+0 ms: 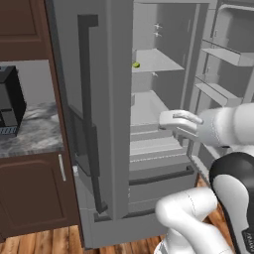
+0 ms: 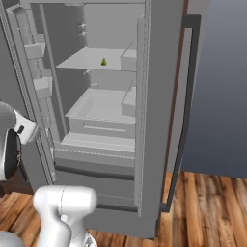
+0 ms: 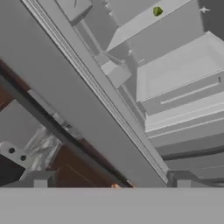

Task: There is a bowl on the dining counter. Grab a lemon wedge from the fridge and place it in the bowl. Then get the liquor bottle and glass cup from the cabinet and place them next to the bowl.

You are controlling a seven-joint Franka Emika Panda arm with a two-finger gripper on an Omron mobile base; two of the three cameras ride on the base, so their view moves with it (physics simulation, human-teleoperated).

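The fridge (image 1: 149, 163) stands with both doors swung open. A small yellow-green lemon wedge (image 1: 136, 64) (image 2: 103, 61) (image 3: 157, 11) lies alone on the upper inner shelf, near its front edge. My gripper (image 1: 163, 120) (image 3: 112, 181) hangs open and empty in front of the fridge's drawers, well below the lemon's shelf and to its right. In the hand view its two dark fingertips (image 3: 40, 180) stand far apart with nothing between them, and the lemon sits far off at the top.
The left door's dark handle (image 1: 88, 99) and the right door's bins (image 1: 223, 54) flank the opening. Pull-out drawers (image 2: 101, 128) fill the lower fridge. A black appliance (image 1: 10, 101) sits on the marble counter (image 1: 37, 134) at left, above brown cabinets.
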